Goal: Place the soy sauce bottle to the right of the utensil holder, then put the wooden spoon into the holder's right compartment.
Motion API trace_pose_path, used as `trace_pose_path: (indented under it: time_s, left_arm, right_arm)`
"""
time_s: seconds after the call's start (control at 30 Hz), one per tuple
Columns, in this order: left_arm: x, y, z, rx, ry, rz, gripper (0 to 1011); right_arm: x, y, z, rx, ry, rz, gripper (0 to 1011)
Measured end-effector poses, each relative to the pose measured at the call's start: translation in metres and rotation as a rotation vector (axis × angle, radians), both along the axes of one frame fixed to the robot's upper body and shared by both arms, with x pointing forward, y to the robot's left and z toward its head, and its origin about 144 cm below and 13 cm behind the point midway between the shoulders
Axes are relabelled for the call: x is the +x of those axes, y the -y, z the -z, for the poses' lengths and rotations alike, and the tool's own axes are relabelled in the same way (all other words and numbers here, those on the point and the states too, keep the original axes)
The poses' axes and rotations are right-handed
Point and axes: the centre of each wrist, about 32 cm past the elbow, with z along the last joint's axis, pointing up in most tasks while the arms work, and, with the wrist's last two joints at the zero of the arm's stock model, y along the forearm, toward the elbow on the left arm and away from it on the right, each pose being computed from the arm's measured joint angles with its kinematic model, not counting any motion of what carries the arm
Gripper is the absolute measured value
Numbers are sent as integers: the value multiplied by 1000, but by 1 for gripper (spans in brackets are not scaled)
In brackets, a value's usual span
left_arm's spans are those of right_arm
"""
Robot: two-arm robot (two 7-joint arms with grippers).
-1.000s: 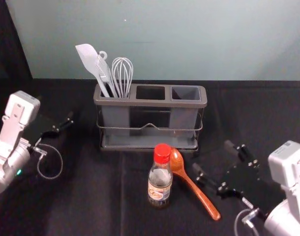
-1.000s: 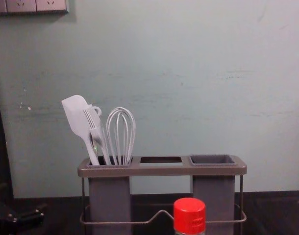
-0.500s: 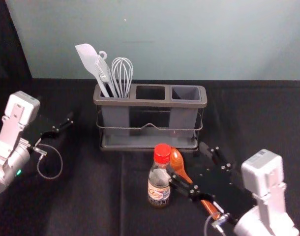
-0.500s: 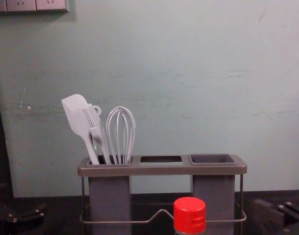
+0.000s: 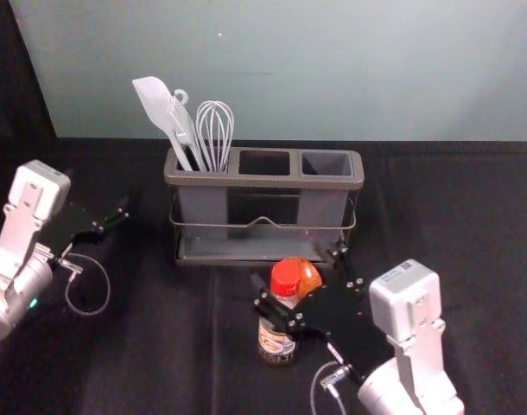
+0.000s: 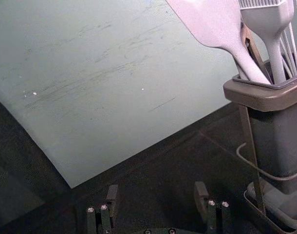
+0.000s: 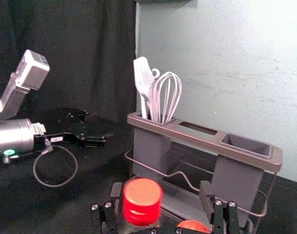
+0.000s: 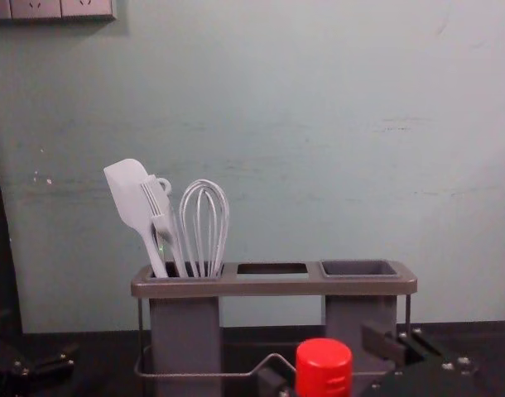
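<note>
Low centre in the head view, my right gripper (image 5: 294, 266), spread and holding nothing, brackets the upright bottle (image 5: 285, 278) with the spoon (image 5: 307, 278) alongside; my empty left gripper (image 6: 157, 187) idles mid-left.

Near the far edge of the desk (image 5: 151, 346) stands the utensil holder (image 5: 263, 181); in its left compartment are a spatula (image 5: 154, 100), a brush (image 5: 182, 125) and a whisk (image 5: 215, 130); before its right half is the soy sauce bottle (image 5: 285, 278); the wooden spoon (image 5: 309, 276) lies just right of it.
</note>
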Motion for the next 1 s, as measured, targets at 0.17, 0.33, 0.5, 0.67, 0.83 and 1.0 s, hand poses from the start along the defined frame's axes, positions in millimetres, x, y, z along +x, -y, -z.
trace_pose_path:
  time_s: [0.17, 0.33, 0.5, 0.67, 0.83, 1.0]
  left_arm:
    - [0, 0, 0, 0, 0, 0, 1000]
    - [0, 0, 0, 0, 0, 0, 1000]
    - [0, 0, 0, 0, 0, 0, 1000]
    - [0, 0, 0, 0, 0, 0, 1000]
    - [0, 0, 0, 0, 0, 0, 1000]
    - [0, 0, 0, 0, 0, 0, 1000]
  right_arm:
    - [0, -4, 0, 13, -2, -11, 1002]
    - [0, -8, -1, 20, -1, -17, 1002]
    - [2, -11, -1, 31, -6, -12, 1002]
    - [5, -12, 0, 54, -24, -10, 1003]
    - [6, -12, 1, 74, -34, -10, 998]
    - [7, -13, 2, 80, -43, -15, 907]
